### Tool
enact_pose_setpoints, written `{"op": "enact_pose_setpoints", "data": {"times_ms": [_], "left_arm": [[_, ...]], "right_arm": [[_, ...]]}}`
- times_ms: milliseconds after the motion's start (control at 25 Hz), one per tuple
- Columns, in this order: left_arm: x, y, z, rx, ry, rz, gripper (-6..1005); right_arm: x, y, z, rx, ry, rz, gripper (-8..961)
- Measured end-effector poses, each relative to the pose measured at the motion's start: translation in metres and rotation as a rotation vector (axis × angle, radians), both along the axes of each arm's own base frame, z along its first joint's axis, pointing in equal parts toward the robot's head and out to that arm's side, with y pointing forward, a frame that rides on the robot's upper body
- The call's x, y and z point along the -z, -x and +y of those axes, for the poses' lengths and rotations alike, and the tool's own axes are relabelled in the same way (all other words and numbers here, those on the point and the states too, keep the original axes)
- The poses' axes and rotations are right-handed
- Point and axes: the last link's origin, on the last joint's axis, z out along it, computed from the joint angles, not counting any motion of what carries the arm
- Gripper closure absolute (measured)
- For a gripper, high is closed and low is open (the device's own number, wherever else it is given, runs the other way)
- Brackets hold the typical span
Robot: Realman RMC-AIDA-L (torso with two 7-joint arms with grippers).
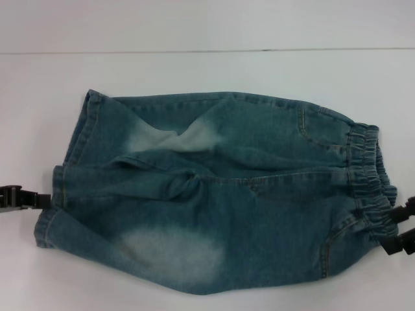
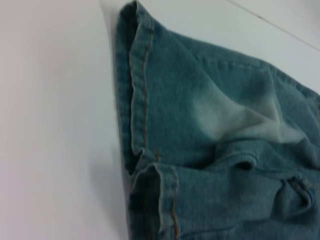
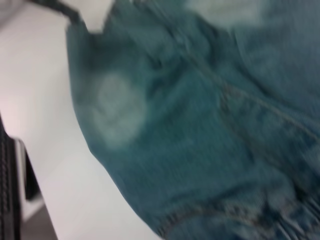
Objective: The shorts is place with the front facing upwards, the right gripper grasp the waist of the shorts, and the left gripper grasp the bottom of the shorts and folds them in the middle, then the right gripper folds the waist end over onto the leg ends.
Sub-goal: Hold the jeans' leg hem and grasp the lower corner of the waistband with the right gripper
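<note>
The blue-teal denim shorts lie spread on the white table. The ruffled waist is on the right and the flat leg hems are on the left. My left gripper reaches in from the left edge and is shut on the near leg's hem. My right gripper sits at the near end of the waist, open at the band. The left wrist view shows the stitched hems close up. In the right wrist view the shorts fill the picture, and the left gripper is at their far corner.
The back edge of the table runs across the top of the head view. The right wrist view shows the table's near edge with a dark object below it.
</note>
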Motion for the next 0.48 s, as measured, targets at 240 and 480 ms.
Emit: {"op": "enact_pose_setpoints", "data": {"times_ms": [240,480], "left_arm": [[0.0002,-0.0005,0.0015,0.011,-0.017,-0.009,958],[0.001,-0.0016,0.0014,0.017,-0.012,-0.011,957]], "right_arm": [[0.006,-0.0092,0.0009,0.011,0.027,-0.099,115],[0.0078,-0.0101,0.0035,0.005,0.026,-0.127,125]]}}
